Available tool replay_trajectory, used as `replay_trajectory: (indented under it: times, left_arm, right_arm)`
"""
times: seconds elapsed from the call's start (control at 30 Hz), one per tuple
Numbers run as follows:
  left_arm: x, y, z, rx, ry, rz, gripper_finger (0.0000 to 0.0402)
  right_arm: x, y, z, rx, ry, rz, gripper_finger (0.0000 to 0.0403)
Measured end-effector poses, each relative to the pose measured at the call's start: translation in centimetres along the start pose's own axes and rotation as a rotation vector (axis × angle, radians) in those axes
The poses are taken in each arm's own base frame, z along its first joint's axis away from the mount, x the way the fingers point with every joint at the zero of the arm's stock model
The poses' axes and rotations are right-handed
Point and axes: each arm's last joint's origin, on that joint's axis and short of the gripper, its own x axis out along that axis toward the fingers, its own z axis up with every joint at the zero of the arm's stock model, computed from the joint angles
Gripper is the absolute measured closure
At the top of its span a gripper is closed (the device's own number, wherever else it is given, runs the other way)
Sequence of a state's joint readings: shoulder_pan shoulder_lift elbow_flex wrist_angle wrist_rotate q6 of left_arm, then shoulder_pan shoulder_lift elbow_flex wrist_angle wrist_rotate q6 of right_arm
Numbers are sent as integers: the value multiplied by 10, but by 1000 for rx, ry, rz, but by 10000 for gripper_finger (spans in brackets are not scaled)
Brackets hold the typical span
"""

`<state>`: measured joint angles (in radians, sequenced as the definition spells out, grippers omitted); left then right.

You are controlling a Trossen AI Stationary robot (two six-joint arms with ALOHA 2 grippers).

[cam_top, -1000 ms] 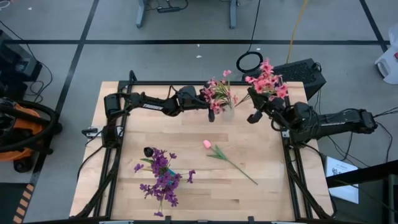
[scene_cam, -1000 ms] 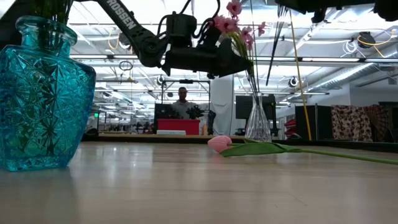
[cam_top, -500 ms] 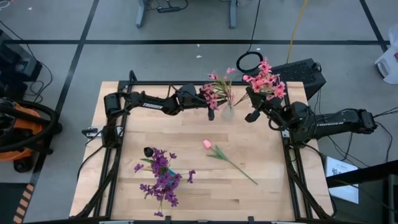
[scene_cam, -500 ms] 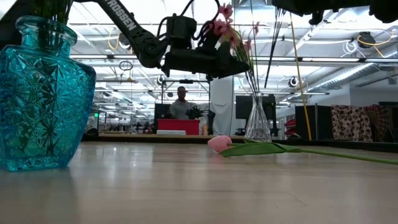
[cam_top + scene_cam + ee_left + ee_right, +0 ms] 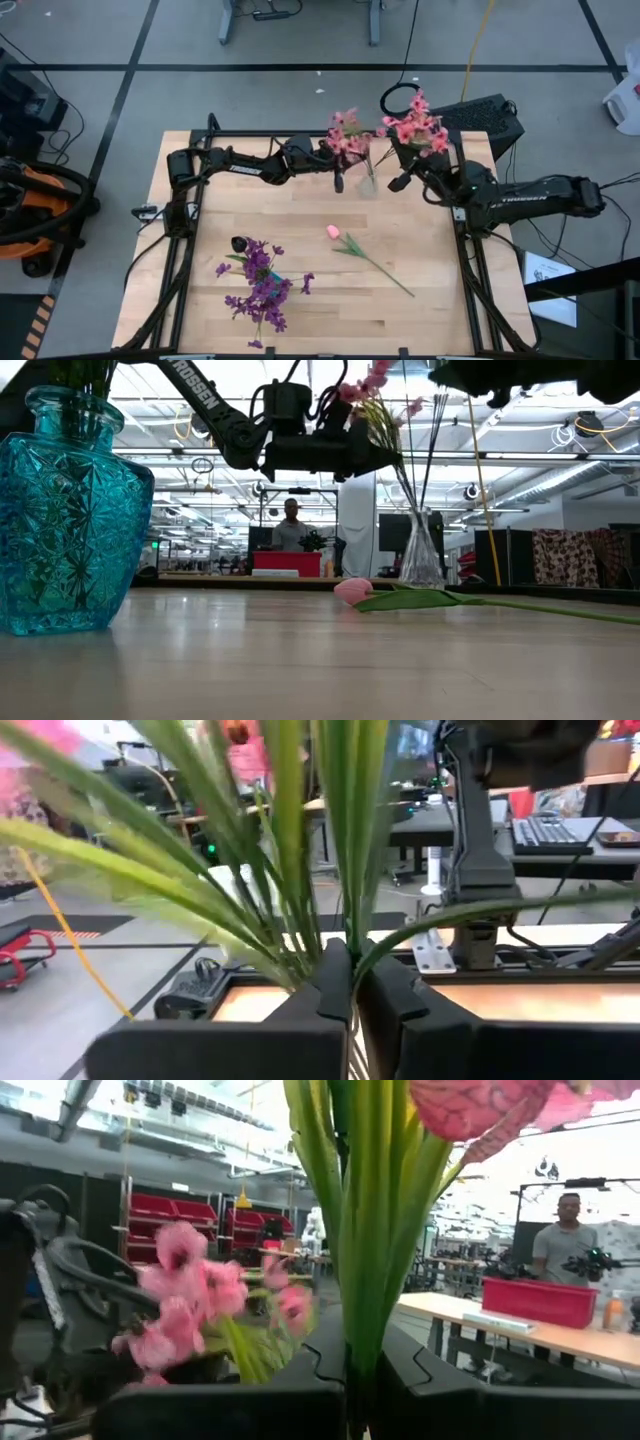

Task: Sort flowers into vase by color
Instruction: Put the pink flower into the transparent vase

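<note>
A clear glass vase (image 5: 367, 183) stands at the far middle of the table with a pink spray (image 5: 346, 135) in it. My left gripper (image 5: 339, 170) reaches in level from the table's left and is shut on that spray's stems above the vase mouth. My right gripper (image 5: 399, 176), just right of the vase, is shut on a second pink spray (image 5: 418, 124). Purple flowers (image 5: 262, 285) stand in a blue glass vase (image 5: 70, 510) near the front. A single pink bud (image 5: 333, 231) lies flat on the table on its long green stem. My left gripper pinches the bundle of green stems (image 5: 335, 925) between its two fingers, coming level from the table's left, across the upright stems. The stems' lower ends stand in the clear vase (image 5: 420, 555), and the blossoms rise above the fingers. My right gripper pinches several green stems (image 5: 365, 1310) of the second spray between its two fingers, from the table's right, slanting a little upward. The spray is lifted clear of the table, with its blossoms (image 5: 470, 1105) above the fingers.
Bare wood lies between the clear vase and the bud's stem (image 5: 385, 272). A dark keyboard (image 5: 490, 115) sits past the table's far right corner. In the low view a person (image 5: 291, 525) stands far behind the table.
My left gripper has shut on the stems in the clear vase, and that spray's blossoms have drawn together and shifted toward the far edge. My right gripper has carried its pink spray a little toward the clear vase.
</note>
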<state>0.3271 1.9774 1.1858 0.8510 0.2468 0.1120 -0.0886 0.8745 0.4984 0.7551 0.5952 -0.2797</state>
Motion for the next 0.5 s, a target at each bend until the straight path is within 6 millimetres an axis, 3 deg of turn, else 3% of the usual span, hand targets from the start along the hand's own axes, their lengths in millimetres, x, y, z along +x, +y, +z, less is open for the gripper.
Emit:
replay_trajectory:
  times: [0.2, 0.5]
  left_arm:
    - [0, 0, 0, 9, -3, -11, 376]
    - [0, 0, 0, 60, -1, -12, 383]
  right_arm:
    - [9, 3, -11, 11, 23, 3, 399]
    - [12, 6, -17, 15, 45, 4, 399]
